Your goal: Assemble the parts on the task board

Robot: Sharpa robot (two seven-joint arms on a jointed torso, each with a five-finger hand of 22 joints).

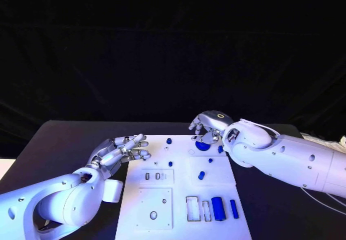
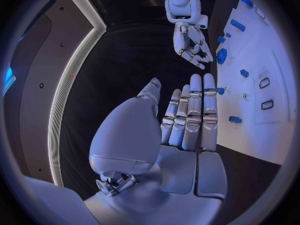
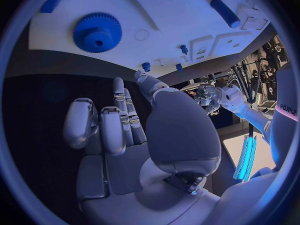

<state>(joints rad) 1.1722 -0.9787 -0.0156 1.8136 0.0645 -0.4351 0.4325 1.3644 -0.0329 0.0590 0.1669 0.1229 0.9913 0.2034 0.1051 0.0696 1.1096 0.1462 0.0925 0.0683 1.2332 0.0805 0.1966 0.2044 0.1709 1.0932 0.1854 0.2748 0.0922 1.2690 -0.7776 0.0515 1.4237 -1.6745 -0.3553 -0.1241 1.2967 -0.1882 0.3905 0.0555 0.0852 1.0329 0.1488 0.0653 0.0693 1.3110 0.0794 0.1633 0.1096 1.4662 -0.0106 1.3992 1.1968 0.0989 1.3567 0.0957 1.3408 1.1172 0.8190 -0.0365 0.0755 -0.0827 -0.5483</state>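
A: Two hands are up over the bench, and neither has a part in it. I judge this to be the reach before a pick, with assembly of the loose pieces not yet begun.

B: Which hand is closest to anything?

A: Right hand [image 1: 209, 127]. It hangs at the far edge of the white board [image 1: 216, 220], fingers loosely curled and apart, holding nothing. A blue gear [image 3: 97, 32] lies on the board just beyond its fingertips; from the head camera the gear sits right under that hand, and I cannot tell whether a fingertip touches it.

B: And the left?

A: Left hand [image 1: 122, 150] hovers over the board's far-left corner, fingers straight and side by side, thumb apart, empty. A small blue peg [image 2: 235, 119] stands on the board just past its fingertips, not touching them.

B: What else sits on the board?

A: Several small blue pegs, and a blue cylinder [image 1: 218, 208] lying beside the slots closer to the robot, well away from both hands.

B: So the next move?

A: My guess: the right hand lowers and closes on the gear. It lies flat, so the fingers must catch its toothed rim from the sides; a shallow pinch could slip off.
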